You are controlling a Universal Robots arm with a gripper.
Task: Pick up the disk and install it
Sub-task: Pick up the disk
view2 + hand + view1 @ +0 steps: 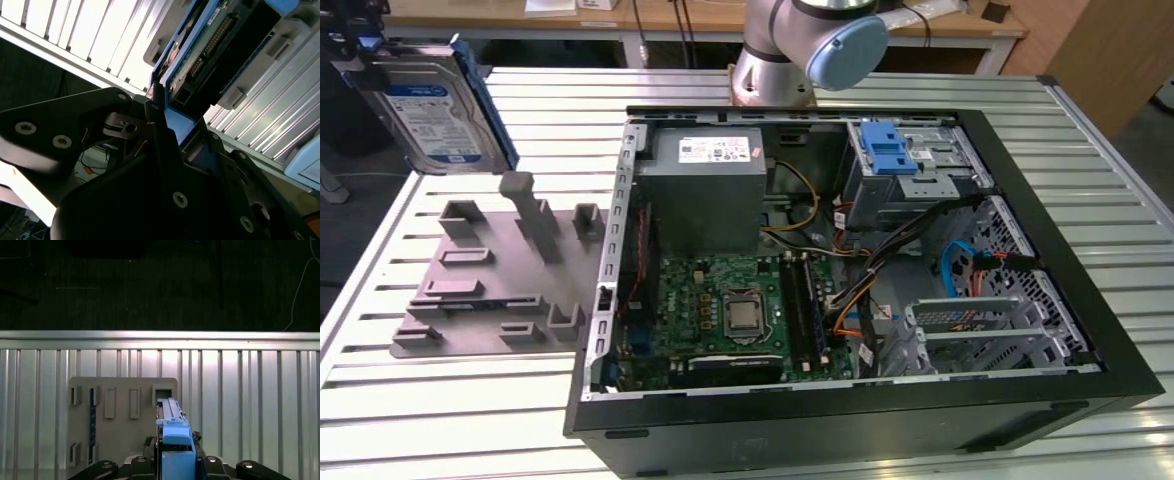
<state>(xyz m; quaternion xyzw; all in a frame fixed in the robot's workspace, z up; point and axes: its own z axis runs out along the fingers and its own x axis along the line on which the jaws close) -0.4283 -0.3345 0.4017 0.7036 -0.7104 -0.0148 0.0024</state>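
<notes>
We see the claw clamped on the disk — held high and upright, seemingly clear of the gray tray on the counter, at the exterior view's left of the computer case; we cannot read its blue-and-white label.

The gripper is holding the disk aloft, label showing, above the far end of the gray fixture on the table. The open case is lying just beside the fixture, its cage sitting away from the arm.
</notes>
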